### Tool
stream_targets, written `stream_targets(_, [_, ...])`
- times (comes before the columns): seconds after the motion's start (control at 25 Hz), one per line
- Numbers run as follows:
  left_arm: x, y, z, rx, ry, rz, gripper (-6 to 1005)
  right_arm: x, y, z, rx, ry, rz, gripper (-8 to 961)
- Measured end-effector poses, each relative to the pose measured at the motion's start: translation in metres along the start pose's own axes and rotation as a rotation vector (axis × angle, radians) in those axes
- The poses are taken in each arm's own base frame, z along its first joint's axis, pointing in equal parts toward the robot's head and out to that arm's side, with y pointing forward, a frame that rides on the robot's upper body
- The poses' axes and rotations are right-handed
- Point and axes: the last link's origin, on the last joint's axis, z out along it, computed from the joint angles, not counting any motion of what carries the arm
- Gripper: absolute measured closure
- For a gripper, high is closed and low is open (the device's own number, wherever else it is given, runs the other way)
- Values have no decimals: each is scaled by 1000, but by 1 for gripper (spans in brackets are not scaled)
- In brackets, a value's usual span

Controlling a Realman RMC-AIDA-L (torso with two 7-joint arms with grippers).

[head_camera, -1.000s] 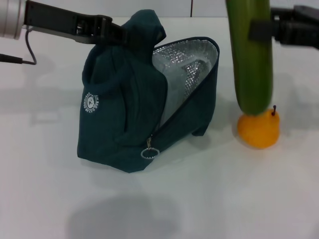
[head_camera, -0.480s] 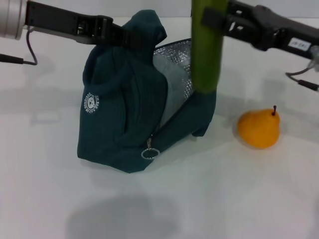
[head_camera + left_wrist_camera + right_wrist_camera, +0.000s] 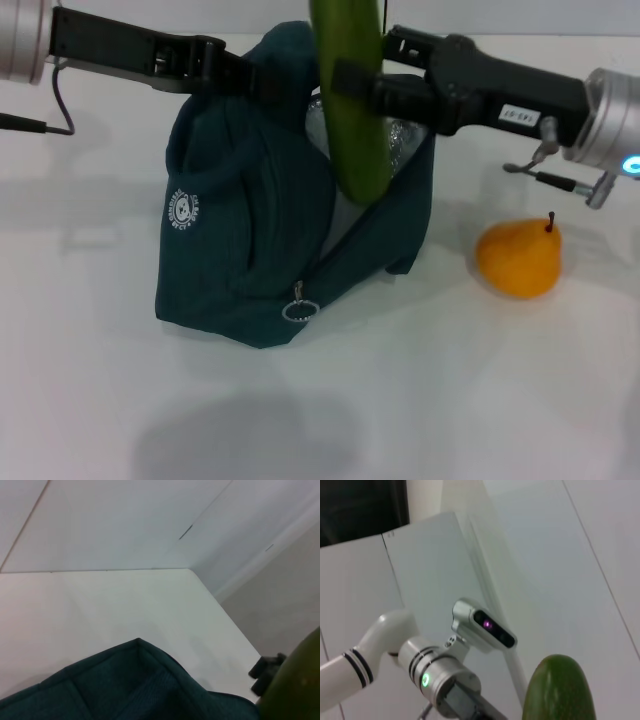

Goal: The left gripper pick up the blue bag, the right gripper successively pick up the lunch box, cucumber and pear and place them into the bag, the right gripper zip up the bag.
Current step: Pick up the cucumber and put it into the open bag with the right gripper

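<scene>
White table [image 3: 420,400] bears the blue bag [image 3: 240,240] and pear [image 3: 518,258].

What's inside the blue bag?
The bag gapes, showing silver lining. The right gripper holds the cucumber upright at the opening. Deeper contents are hidden behind the cucumber and fabric.

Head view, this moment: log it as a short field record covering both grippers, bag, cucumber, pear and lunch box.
left gripper: shut on the blue bag, holding its top up
right gripper: shut on the cucumber, above the bag mouth
blue bag: resting on the white table, unzipped, foil lining showing
cucumber: upright, lower end at the bag opening
pear: on the table, to the robot's right of the bag, untouched
lunch box: not visible
</scene>
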Motion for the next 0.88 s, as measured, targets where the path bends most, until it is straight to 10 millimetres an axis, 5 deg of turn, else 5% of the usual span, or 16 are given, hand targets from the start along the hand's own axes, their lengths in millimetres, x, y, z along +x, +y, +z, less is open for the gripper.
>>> stream_targets(0.88, [-1,0,0,-1,1,7,955,17,5,-1,19,23,-116,314])
